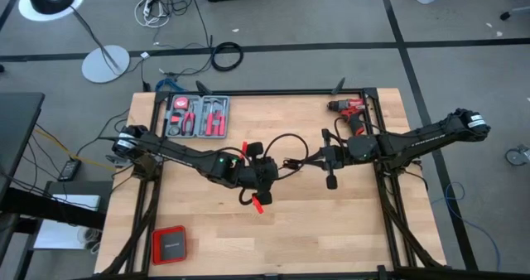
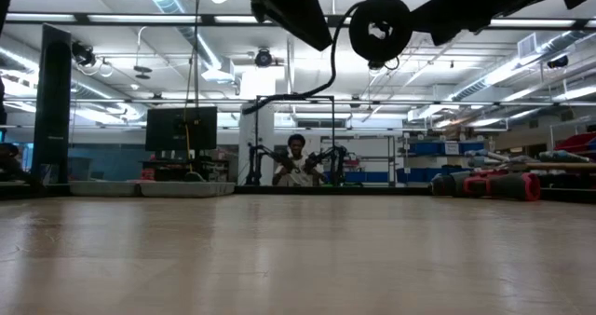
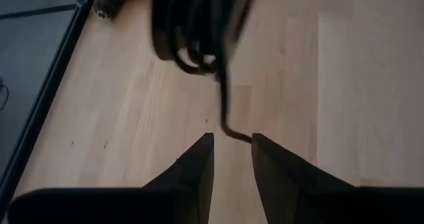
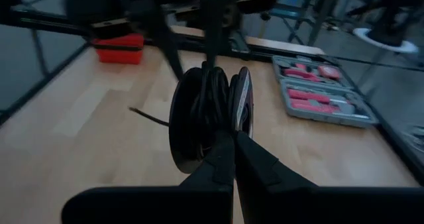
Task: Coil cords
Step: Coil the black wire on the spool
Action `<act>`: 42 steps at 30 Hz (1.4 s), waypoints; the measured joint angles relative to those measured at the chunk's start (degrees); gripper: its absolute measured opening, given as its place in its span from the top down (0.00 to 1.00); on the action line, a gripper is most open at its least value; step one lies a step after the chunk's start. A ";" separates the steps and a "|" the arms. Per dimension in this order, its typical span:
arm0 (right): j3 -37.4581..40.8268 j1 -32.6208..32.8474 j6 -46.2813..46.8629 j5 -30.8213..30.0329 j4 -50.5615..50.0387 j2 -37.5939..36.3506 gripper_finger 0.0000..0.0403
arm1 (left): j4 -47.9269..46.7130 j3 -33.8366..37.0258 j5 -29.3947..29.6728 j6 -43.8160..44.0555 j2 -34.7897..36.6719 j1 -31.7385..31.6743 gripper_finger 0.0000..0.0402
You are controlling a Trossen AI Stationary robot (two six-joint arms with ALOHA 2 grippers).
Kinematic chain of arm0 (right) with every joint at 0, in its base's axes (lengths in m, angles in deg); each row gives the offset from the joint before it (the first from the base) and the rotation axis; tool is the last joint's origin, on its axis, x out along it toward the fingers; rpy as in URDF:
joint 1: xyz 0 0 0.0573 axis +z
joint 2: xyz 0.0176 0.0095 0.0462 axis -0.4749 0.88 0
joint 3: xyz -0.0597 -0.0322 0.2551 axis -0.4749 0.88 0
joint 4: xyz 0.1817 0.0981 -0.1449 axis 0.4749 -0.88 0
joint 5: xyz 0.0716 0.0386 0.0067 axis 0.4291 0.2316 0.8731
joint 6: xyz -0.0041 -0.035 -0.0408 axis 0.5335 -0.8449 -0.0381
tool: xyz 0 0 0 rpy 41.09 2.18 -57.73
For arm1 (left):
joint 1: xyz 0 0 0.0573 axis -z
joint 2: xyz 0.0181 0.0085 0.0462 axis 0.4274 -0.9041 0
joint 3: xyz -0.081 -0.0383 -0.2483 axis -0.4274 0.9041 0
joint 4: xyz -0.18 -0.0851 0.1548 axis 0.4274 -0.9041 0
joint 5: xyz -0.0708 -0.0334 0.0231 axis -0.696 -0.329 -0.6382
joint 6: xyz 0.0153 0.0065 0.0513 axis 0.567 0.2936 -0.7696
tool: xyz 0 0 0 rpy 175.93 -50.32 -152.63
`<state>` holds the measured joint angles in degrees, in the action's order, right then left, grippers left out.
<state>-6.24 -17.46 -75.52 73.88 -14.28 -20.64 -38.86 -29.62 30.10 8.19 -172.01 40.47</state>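
Both arms are up over the middle of the table (image 1: 215,238), and the cord (image 1: 286,143) hangs in the air between them, clear of the wood. The risk right here is the loose tail: it dangles just ahead of the left gripper (image 3: 230,148), whose fingers stand a narrow way apart with nothing between them — the cord's end (image 3: 233,134) sits right at the gap, touching or not, hard to say. If that end swings off, the left arm would be closing on air, and the next wrap would go slack or unravel.

The right gripper (image 4: 232,141) is clamped tight on the bundle, wound loops of the black cord (image 4: 209,111) standing upright above its fingers. It is a pinch on one edge only — a tug from the left side could drag a loop free. The red drill (image 1: 349,110) lies well apart, near the far right corner.
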 joint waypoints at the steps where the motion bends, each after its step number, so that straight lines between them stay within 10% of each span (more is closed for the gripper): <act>1: 0.00 0.00 0.02 -1.03 -0.04 0.00 1.00 | -0.21 0.00 0.04 0.41 0.00 -0.02 0.74; 21: 0.00 0.00 -0.33 -4.58 -1.18 -0.28 1.00 | 14.83 16.38 2.68 19.24 0.00 4.44 0.74; 42: -0.02 -0.07 -0.39 -6.33 -1.26 -0.24 1.00 | 13.83 16.70 6.57 24.25 0.00 4.33 0.74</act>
<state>-6.27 -17.53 -75.91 67.55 -15.54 -20.89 -25.03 -12.93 36.68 32.44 -172.01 44.81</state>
